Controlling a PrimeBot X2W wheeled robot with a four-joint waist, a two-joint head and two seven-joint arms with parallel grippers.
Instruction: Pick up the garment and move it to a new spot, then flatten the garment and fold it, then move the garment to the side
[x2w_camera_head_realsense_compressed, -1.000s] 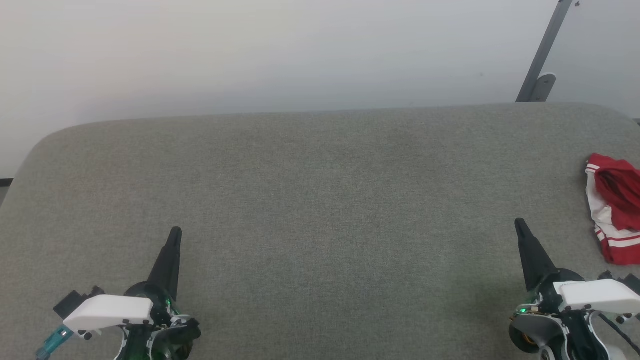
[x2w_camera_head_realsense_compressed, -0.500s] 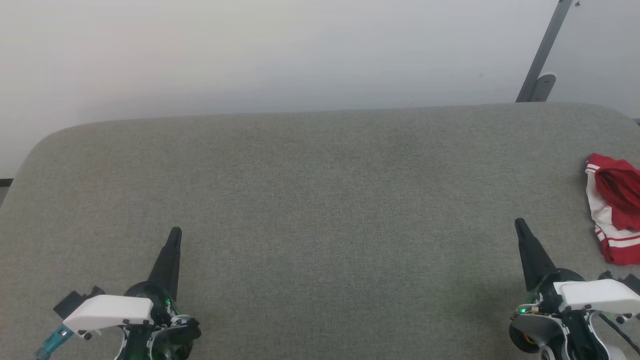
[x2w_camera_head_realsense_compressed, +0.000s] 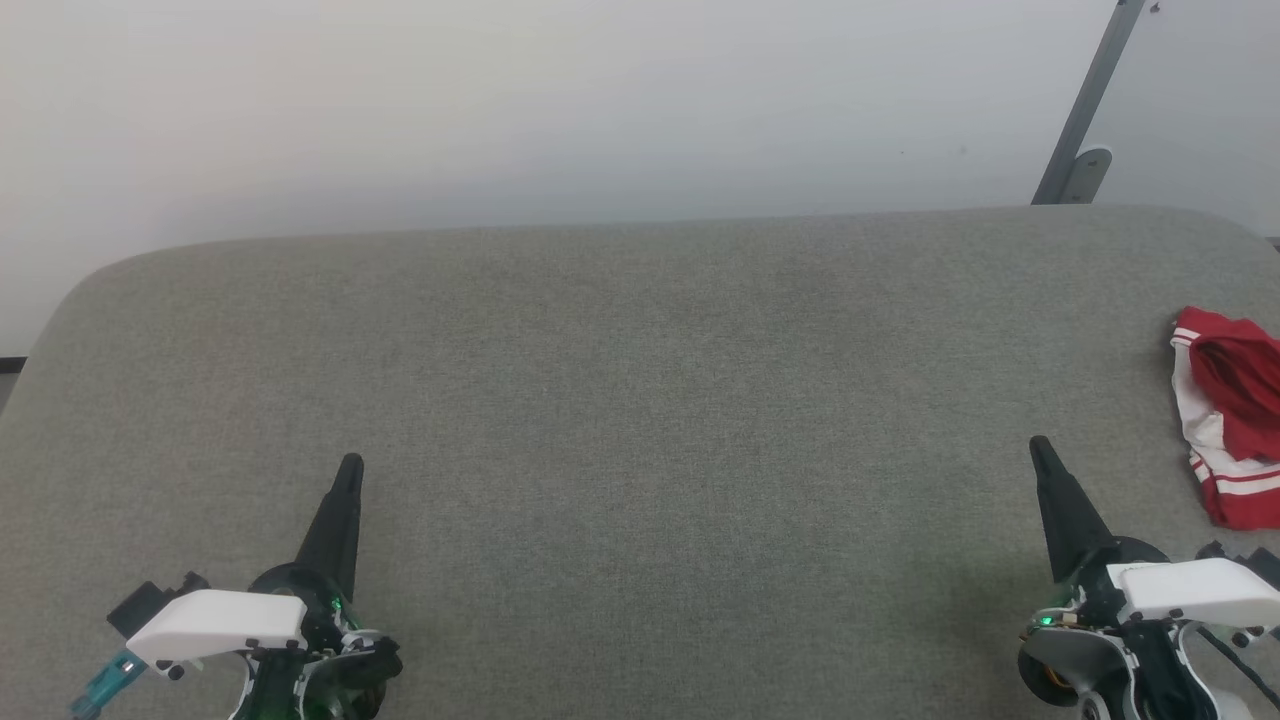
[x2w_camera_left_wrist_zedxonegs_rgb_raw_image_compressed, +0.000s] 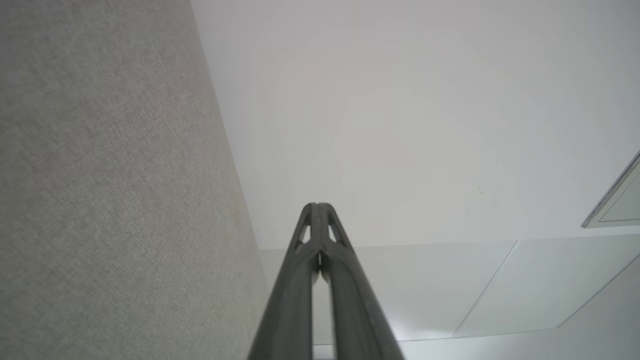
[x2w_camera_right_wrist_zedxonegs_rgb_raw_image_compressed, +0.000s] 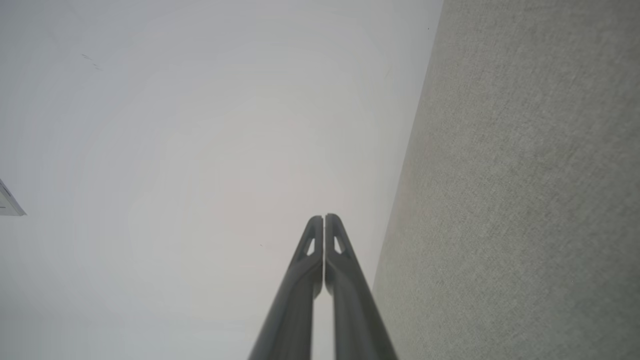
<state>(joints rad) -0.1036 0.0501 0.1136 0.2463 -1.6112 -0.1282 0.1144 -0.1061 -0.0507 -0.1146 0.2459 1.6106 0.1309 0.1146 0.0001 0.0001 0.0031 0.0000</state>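
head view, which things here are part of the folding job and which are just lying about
Part of the job:
garment, folded up at the far right
left gripper, shut, holding nothing
right gripper, shut, holding nothing

Just there:
grey table under it all
metal strut against the wall

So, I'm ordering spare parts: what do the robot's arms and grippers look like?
The left gripper and right gripper have long dark tapering fingers with cutouts near the tips. Each carries a white cover and green light; the left adds a teal plug.
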